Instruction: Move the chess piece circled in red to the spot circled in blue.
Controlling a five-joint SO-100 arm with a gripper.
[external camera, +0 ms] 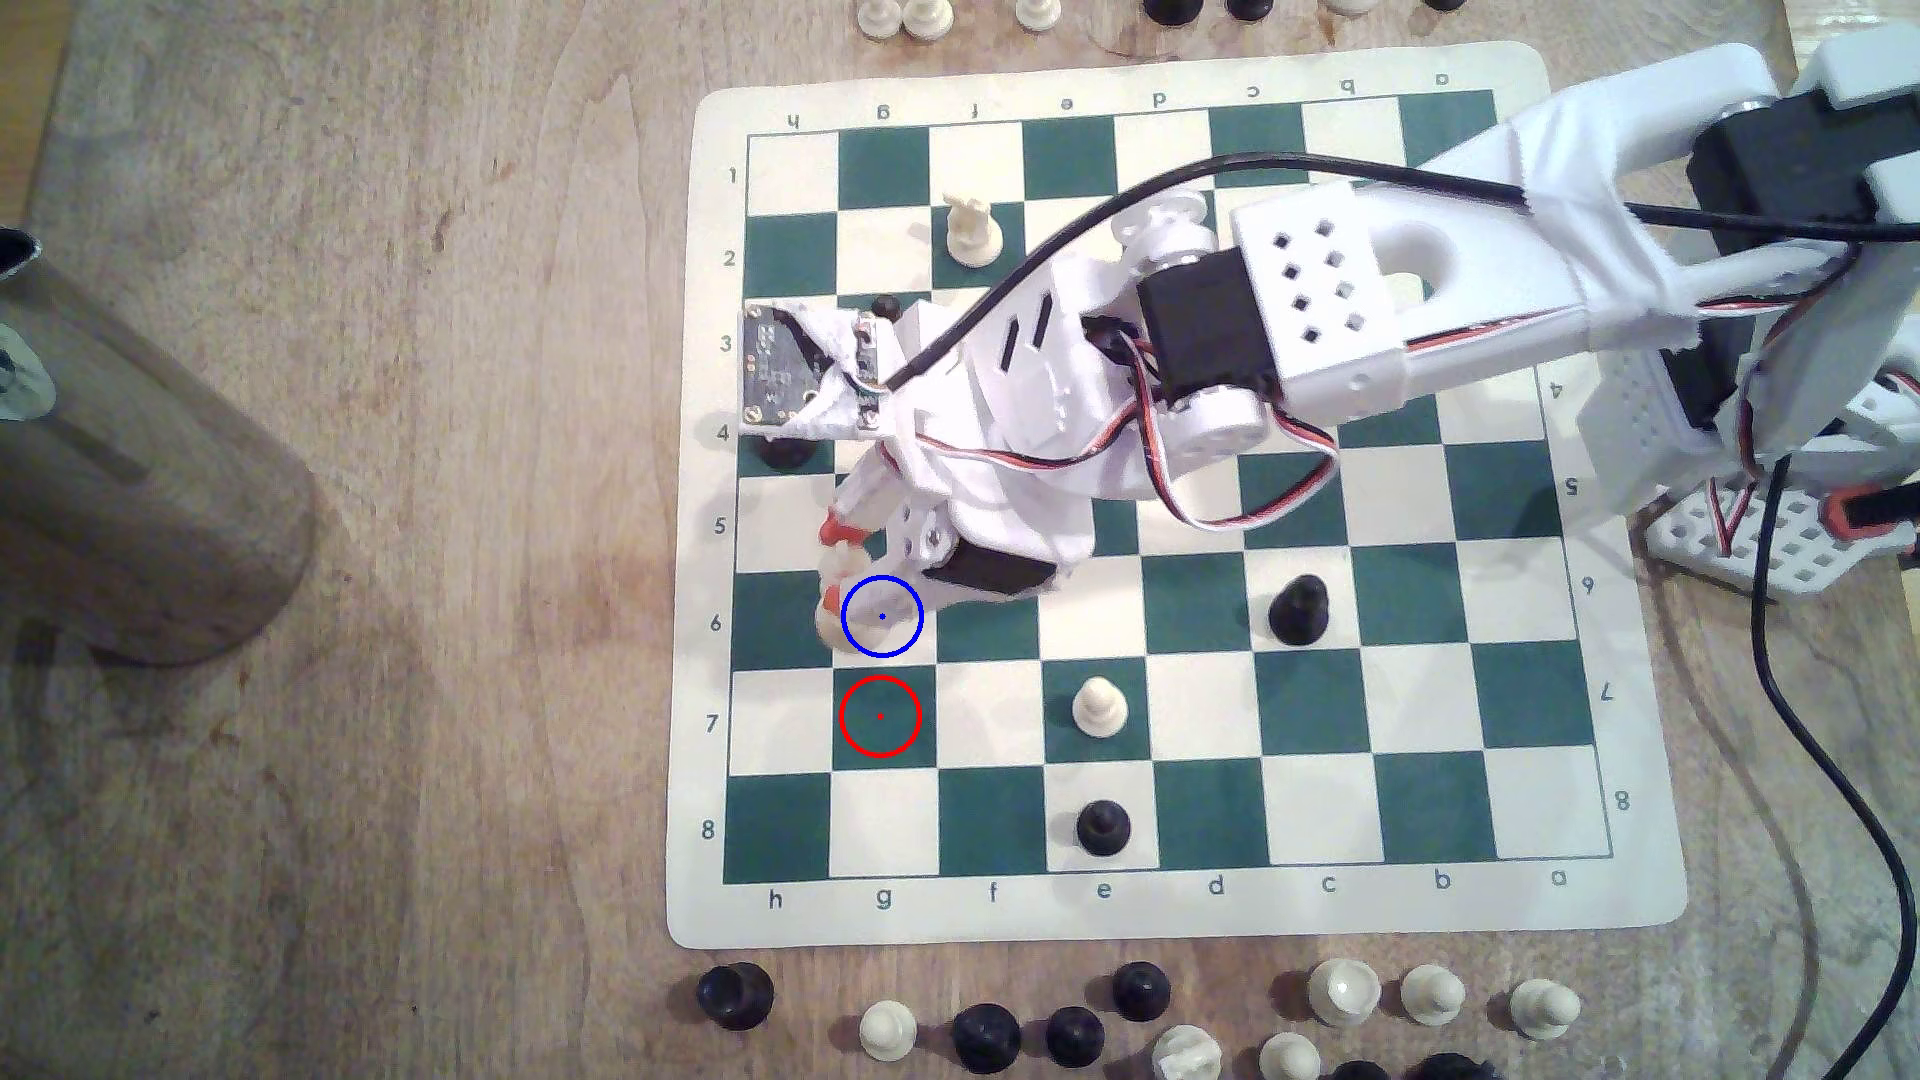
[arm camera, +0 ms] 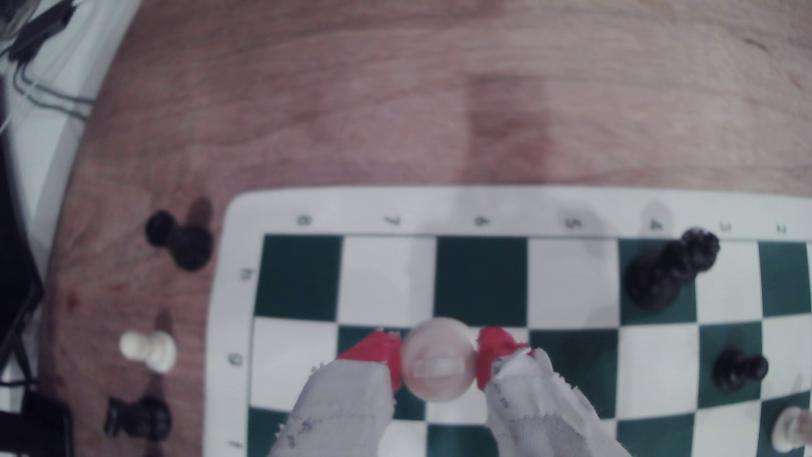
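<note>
My end effector (arm camera: pixel 439 361) pinches the one cream-white piece (arm camera: pixel 440 365), round-headed with a notch, between two red fingertips (arm camera: pixel 494 351), beside the blue-ringed square (external camera: pixel 882 616) near the board (external camera: pixel 1174 914)'s h-file edge. Two more cream pieces and four black ones stand on the board.

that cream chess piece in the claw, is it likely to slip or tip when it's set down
The cream chess piece looks like smooth, stiff plastic, so it may slip, since the red fingertips pinch only its rounded head. It is probably light. Slim above a wide base, it should stand if released upright on the chessboard, but a nudge could tip it.
</note>
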